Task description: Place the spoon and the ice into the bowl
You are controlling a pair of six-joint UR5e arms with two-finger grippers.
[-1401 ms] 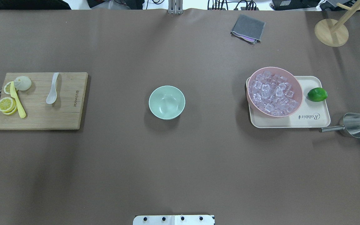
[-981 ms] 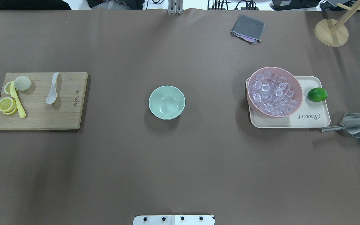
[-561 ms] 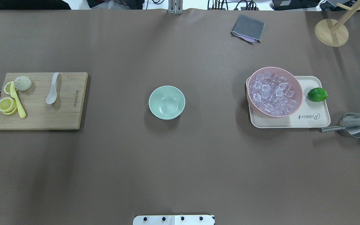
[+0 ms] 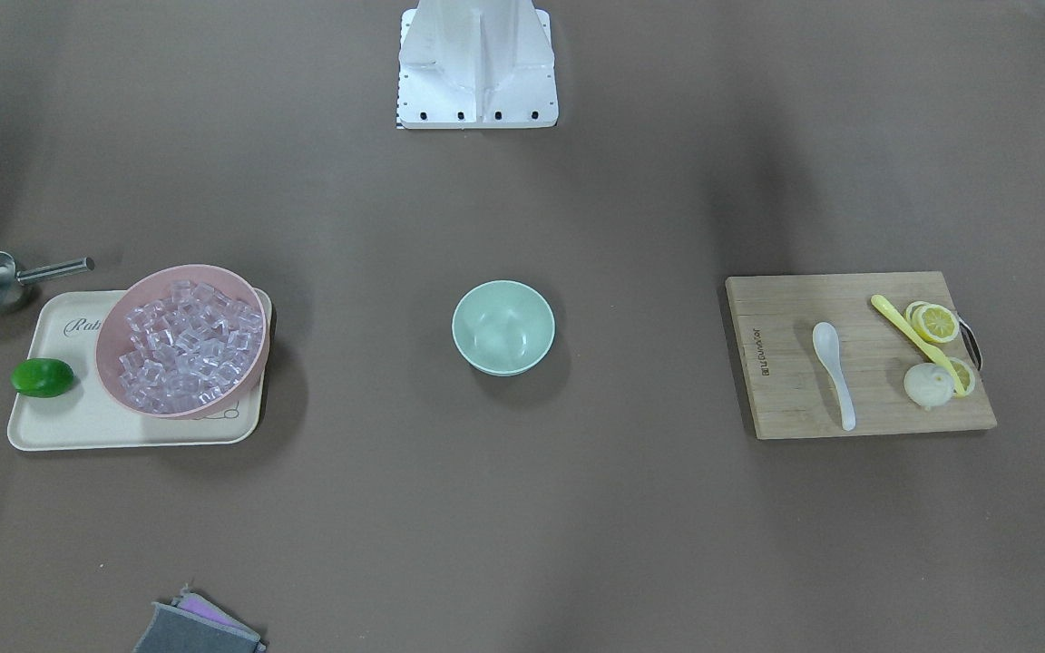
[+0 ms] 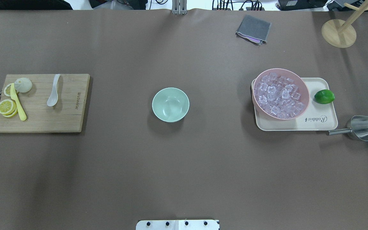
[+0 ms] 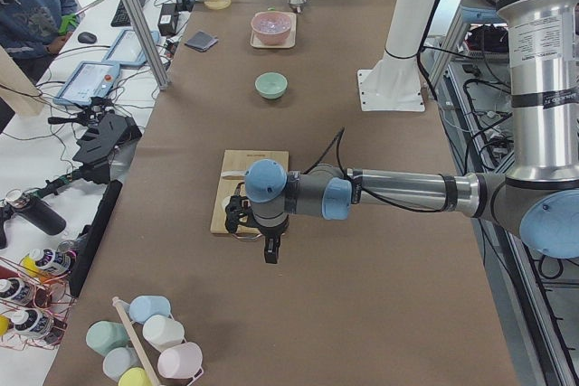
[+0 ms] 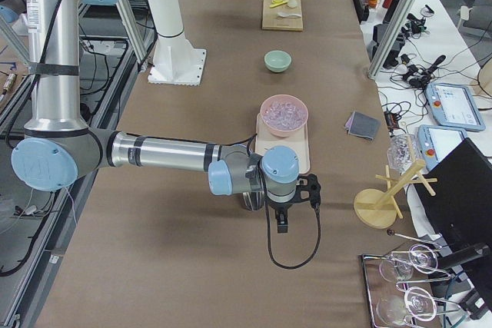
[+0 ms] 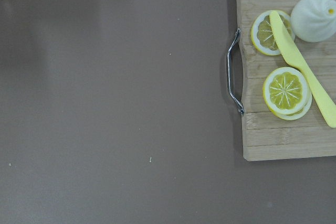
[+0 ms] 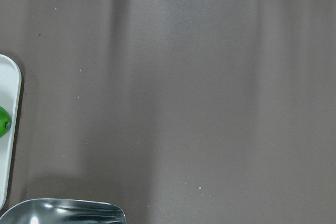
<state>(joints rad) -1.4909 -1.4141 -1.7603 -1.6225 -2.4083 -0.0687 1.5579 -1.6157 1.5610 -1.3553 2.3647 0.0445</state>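
The spoon [image 5: 53, 91] is being carried by the wooden cutting board [image 5: 43, 120] at the robot's left end of the surface [image 5: 184, 166]. Its scoop is being turned toward the robot, and it is lying near the yellow utensil [image 5: 18, 103] and the lemon slices [image 5: 6, 107]. The ice [image 5: 278, 95] is being held heaped in the pink bowl [image 5: 306, 95], which is being borne by the cream tray [image 5: 318, 120] at the right end, a lime [image 5: 324, 96] beside it. The bowl [image 5: 170, 104] is being seen upright mid-surface, well apart from both. The left fingers [image 6: 270, 252] are being hung over the surface just off the board's handle end. The right fingers [image 7: 282, 225] are being hung by the metal scoop [image 5: 364, 127]. Whether either pair is wide or narrow cannot be told, since both are being shown only in the side views.
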